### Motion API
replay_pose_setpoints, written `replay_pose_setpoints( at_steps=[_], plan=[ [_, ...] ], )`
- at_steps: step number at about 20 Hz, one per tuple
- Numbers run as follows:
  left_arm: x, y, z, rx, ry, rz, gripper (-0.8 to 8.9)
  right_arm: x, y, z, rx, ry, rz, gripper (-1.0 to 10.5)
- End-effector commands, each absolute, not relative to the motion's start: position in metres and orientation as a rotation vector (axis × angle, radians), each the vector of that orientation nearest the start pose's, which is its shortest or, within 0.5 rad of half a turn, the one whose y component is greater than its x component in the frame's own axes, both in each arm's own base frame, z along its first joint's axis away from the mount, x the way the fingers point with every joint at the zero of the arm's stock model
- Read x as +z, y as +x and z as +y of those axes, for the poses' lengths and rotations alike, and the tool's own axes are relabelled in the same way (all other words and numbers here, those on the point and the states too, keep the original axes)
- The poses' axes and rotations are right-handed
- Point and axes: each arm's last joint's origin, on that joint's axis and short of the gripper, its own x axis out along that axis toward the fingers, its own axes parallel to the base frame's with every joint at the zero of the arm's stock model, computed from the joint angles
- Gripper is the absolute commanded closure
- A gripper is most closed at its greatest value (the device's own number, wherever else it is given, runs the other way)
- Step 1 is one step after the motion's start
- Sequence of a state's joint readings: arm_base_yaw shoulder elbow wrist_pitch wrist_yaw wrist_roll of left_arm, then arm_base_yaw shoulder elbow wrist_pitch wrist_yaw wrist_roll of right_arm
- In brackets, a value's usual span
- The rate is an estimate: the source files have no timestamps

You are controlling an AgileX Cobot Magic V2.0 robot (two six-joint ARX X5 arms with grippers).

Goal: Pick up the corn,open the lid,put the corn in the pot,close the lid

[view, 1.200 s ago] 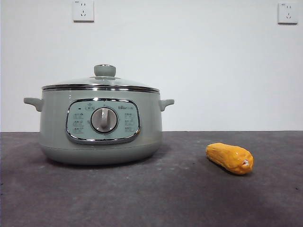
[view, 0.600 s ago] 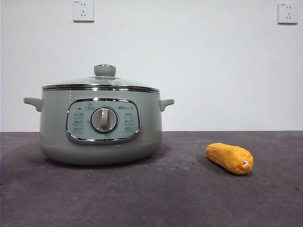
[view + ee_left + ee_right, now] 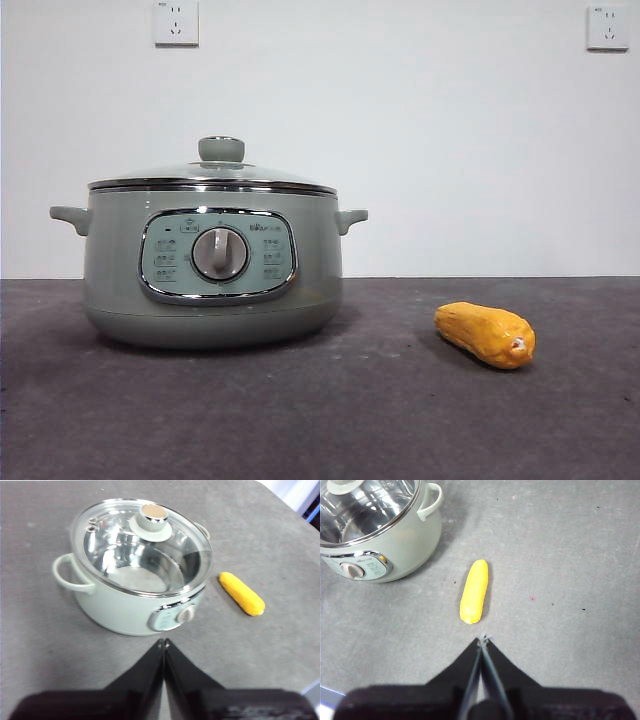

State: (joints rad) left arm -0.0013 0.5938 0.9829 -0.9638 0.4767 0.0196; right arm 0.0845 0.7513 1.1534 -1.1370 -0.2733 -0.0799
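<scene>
With both my jaws pressed together, I am too high up to nudge the corn [image 3: 474, 591], lying beside the pot [image 3: 212, 262], into a roll across the worktop [image 3: 320, 420].

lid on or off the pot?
On. The lid sits flush on the pot rim; the left wrist view shows it covering the whole opening.

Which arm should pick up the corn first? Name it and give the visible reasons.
Probably the right. Its gripper points with shut jaws toward the stubby yellow-orange corn cob lying on the grey table; the left gripper sits nearer the sage-green pot.
</scene>
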Motion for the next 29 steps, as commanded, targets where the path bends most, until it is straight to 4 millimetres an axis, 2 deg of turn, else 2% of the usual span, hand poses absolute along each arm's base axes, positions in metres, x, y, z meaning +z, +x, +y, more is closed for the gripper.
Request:
replay_pose_setpoints(
  at_steps=[1,2,3,10,12,15,19,23,26,29],
  plan=[
    [0.351,0.085,-0.016,-0.557,-0.124,0.534,4.55,0.372,0.098,0.017,0.410,-0.002,0.709,6.2],
    [0.352,0.086,-0.016,-0.584,-0.134,0.529,2.69,0.372,0.098,0.018,0.421,0.002,0.709,4.7],
    [0.352,0.088,-0.017,-0.610,-0.142,0.526,1.72,0.372,0.099,0.018,0.425,0.004,0.710,3.4],
    [0.350,0.101,-0.018,-0.629,-0.157,0.551,1.76,0.366,0.118,0.019,0.421,0.022,0.776,3.2],
    [0.350,0.104,-0.018,-0.629,-0.157,0.551,1.77,0.363,0.129,0.021,0.438,0.043,0.813,3.2],
    [0.349,0.108,-0.018,-0.629,-0.162,0.565,1.77,0.350,0.161,0.033,0.488,0.049,0.901,3.2],
    [0.348,0.111,-0.018,-0.629,-0.164,0.572,1.78,0.317,0.213,0.062,0.509,0.008,1.033,3.2],
    [0.348,0.111,-0.018,-0.628,-0.164,0.572,1.78,0.272,0.259,0.093,0.485,-0.050,1.140,3.2],
    [0.348,0.111,-0.018,-0.628,-0.165,0.572,1.78,0.238,0.280,0.111,0.455,-0.092,1.205,3.2],
    [0.349,0.111,-0.018,-0.629,-0.163,0.569,1.79,0.210,0.292,0.123,0.410,-0.160,1.253,3.2]
  ],
)
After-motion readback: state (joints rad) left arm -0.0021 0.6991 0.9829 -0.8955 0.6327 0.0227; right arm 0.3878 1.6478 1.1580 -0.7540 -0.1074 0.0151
